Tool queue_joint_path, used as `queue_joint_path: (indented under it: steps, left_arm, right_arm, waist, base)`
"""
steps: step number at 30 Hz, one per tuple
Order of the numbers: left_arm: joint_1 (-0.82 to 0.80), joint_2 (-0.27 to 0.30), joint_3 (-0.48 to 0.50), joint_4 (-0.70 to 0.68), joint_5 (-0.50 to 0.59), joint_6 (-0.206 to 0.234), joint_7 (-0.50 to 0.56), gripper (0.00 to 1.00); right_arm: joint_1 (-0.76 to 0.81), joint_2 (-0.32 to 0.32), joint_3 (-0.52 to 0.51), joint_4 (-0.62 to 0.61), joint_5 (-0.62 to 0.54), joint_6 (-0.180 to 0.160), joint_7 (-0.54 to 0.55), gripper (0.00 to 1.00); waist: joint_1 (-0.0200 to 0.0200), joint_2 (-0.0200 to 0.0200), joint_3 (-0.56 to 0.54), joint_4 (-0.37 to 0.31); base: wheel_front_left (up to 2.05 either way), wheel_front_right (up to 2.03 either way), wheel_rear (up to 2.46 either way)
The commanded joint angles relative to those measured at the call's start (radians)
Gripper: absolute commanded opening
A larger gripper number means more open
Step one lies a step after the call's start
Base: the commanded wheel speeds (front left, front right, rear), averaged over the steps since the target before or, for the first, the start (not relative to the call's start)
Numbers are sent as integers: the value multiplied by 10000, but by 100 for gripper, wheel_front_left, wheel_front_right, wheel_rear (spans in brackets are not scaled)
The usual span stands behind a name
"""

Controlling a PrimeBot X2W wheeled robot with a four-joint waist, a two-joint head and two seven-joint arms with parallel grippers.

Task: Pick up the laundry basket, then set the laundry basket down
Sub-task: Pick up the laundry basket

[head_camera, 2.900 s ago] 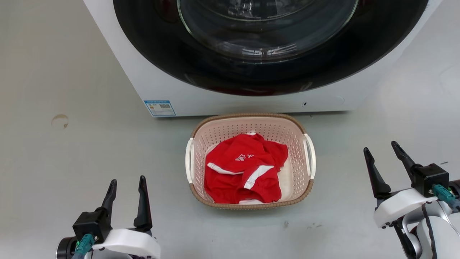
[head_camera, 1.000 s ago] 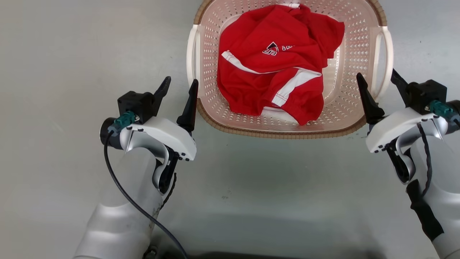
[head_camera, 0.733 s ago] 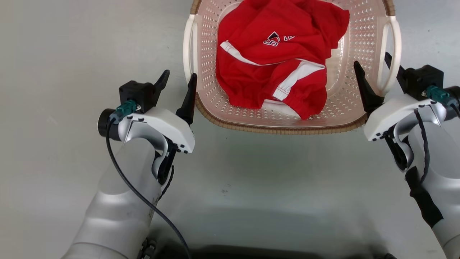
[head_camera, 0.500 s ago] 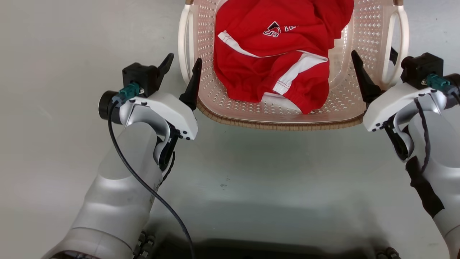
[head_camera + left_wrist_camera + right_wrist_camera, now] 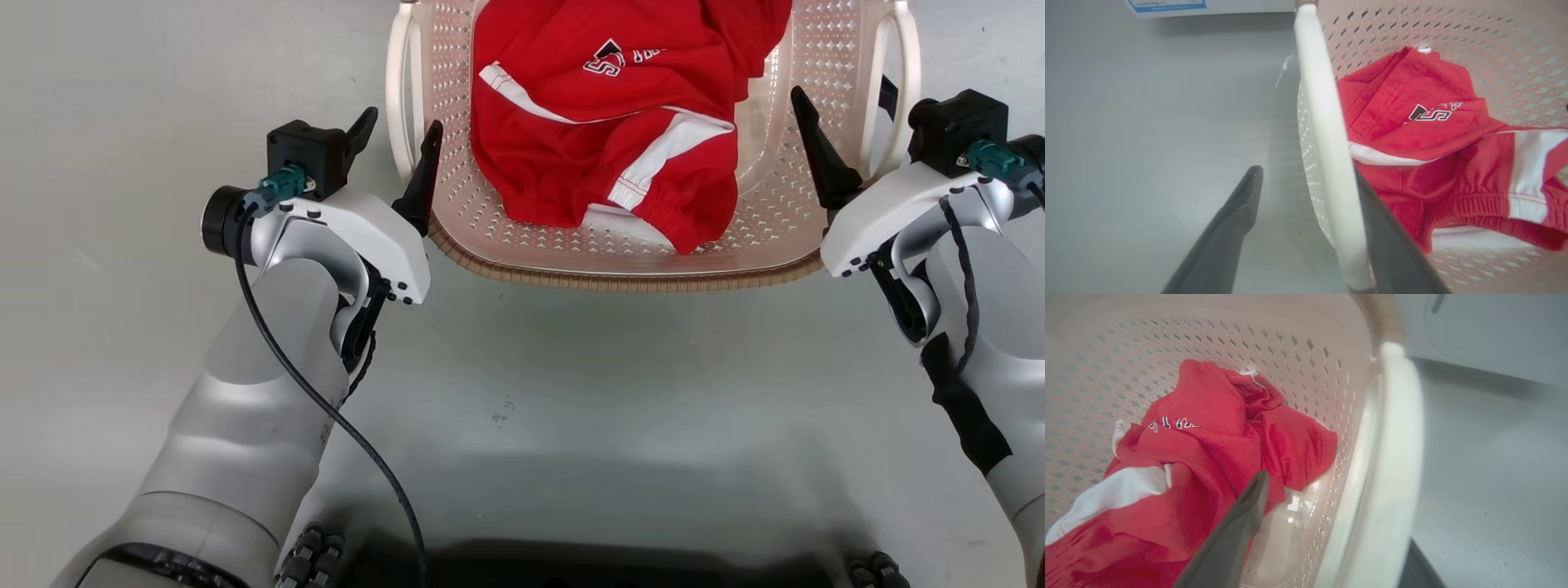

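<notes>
From the head view, the laundry basket [image 5: 620, 280] stands on the grey floor [image 5: 571, 392] at the top middle, its far part cut by the edge of the picture. The left gripper [image 5: 404, 122] has its jaws released and set astride the left handle [image 5: 397, 90]: one dark finger is outside the basket, the other inside, near the wall. The right gripper [image 5: 841, 90] is the same at the right handle [image 5: 908, 73], jaws apart, inner finger over the basket, outer finger partly hidden behind the loop.

The left wrist view adds what the head view cuts off: the white washer [image 5: 1249, 5] behind the basket, with a blue label [image 5: 1167, 4] at its lower edge. There the handle runs as a thick white bar between the two fingers [image 5: 1229, 232]; whether it touches the inner one I cannot tell. The right wrist view shows the washer's smooth white front beyond the rim, and the handle, blurred, covering most of the outer finger.

The basket is of pale pink plastic, slightly translucent, pierced with rows of small diamond-shaped holes; its rim is brown with a woven look, and the corners are rounded. The handles are glossy, smooth loops. Inside lies a crumpled red garment [image 5: 604, 122] of soft knit, with white stripes and a small printed logo.
</notes>
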Motion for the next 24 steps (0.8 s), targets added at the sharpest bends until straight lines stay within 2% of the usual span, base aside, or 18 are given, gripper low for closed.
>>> queue_joint_path:
  steps: [1,13,14,15,16,24]
  left_arm:
    - [70,383,52,2,-89,-26,-59,100]
    - [-154,465,-352,227,-280,-26,-59,100]
    - [-172,459,-405,253,-311,-26,-59,50]
    - [-177,448,-516,232,-352,-26,-59,0]
    - [-163,442,-646,336,-410,-26,-59,0]
    - [-280,509,-1120,575,-960,-26,-59,0]
  right_arm:
    - [423,195,209,-3,96,35,-32,100]
    - [359,195,259,-41,146,35,-32,100]
    - [349,195,270,-45,148,35,-32,100]
    - [334,195,277,-65,151,35,-32,84]
    - [322,195,279,-87,144,35,-32,0]
    - [292,195,331,-162,156,35,-32,0]
  waist:
    - [0,0,-1,-23]
    - [0,0,79,-120]
    - [0,0,90,-130]
    - [0,0,102,-146]
    - [0,0,108,-158]
    - [0,0,103,-188]
  base:
    - [0,0,0]
    - [0,0,0]
    - [0,0,0]
    - [0,0,0]
    - [0,0,0]
    - [0,0,0]
